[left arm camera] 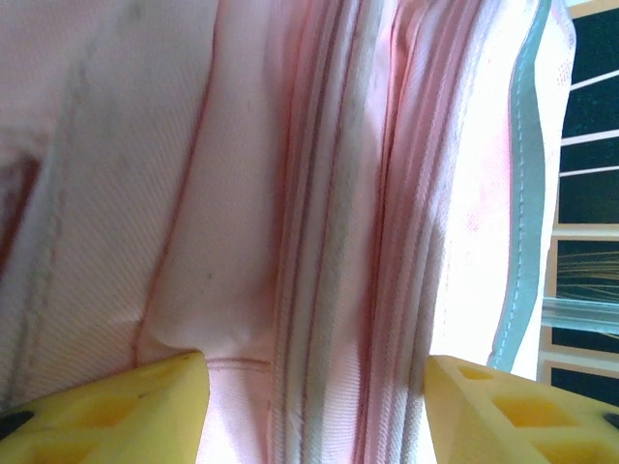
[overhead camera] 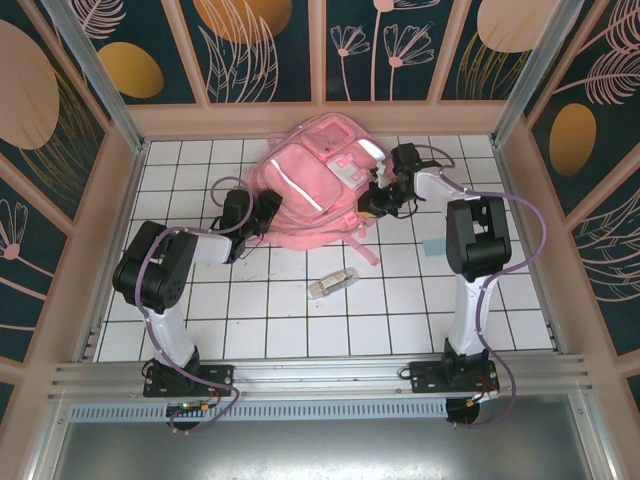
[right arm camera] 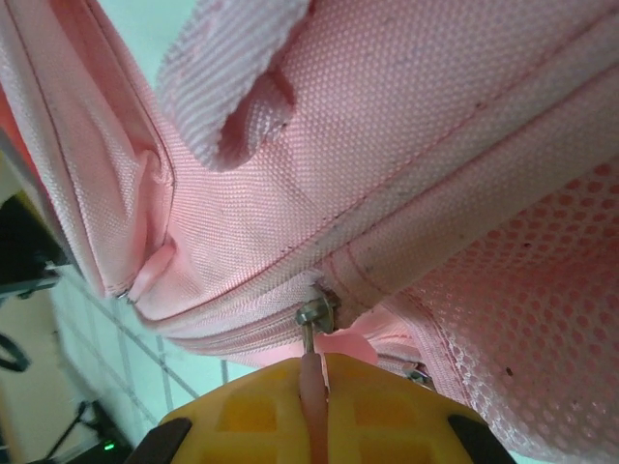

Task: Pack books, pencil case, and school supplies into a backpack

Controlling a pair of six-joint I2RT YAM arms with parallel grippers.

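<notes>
White-tiled surface [overhead camera: 300, 330] holds the backpack [overhead camera: 310, 195] at far centre, where the right gripper [right arm camera: 314, 406], pinching its zipper pull [right arm camera: 311, 372], should tug along the track while the left gripper [left arm camera: 314, 406], jaws apart, steadies the fabric.

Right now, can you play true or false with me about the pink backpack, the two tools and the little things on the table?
1. The right tool is pinched shut on the zipper pull of the backpack. True.
2. The transparent box is already inside the backpack. False: it lies on the tiled table, in front of the backpack.
3. The left tool has its yellow fingers standing apart, right up close to the pink fabric. True.
4. The pale-blue square sits on top of the backpack. False: it lies on the table, off to the backpack's side.
</notes>
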